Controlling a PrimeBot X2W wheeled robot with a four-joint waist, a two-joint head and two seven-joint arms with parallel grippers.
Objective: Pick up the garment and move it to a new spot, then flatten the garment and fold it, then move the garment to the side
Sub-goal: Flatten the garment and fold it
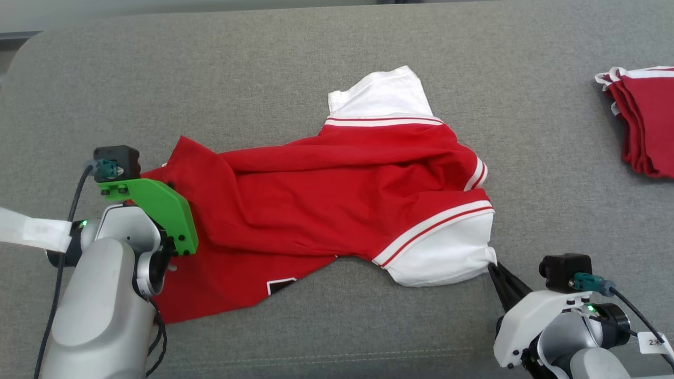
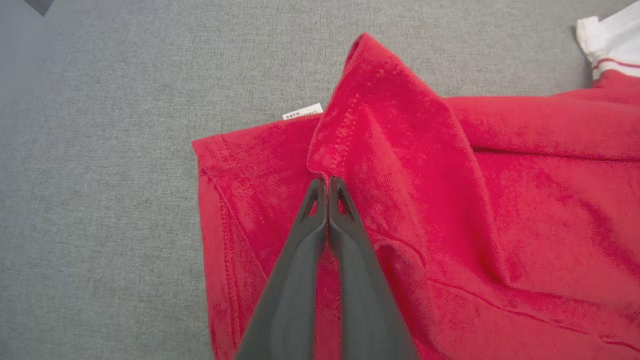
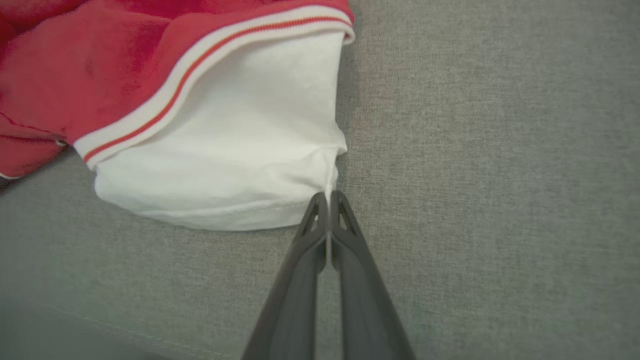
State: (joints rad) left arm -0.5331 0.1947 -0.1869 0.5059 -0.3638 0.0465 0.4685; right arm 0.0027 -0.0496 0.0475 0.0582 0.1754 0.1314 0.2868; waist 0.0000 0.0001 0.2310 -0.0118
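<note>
My left gripper [image 2: 327,184] is clamped on a raised, stitched hem fold of the soft red garment [image 1: 342,195], which lies crumpled mid-way across the grey woven surface [image 1: 316,52]. My right gripper [image 3: 329,196] is pinched onto a corner of its white sleeve [image 3: 240,150]. At far right sit folded red shirts [image 1: 645,121].

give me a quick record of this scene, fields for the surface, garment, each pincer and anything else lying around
surface: grey fabric pad
garment: red shirt with white striped sleeves, crumpled, lying on the surface
left pincer: shut on a red hem fold of the garment
right pincer: shut on the edge of the near white sleeve
other: stack of folded red garments at the right, apart from the garment
stage: both ends pinched, not yet flattened or folded
</note>
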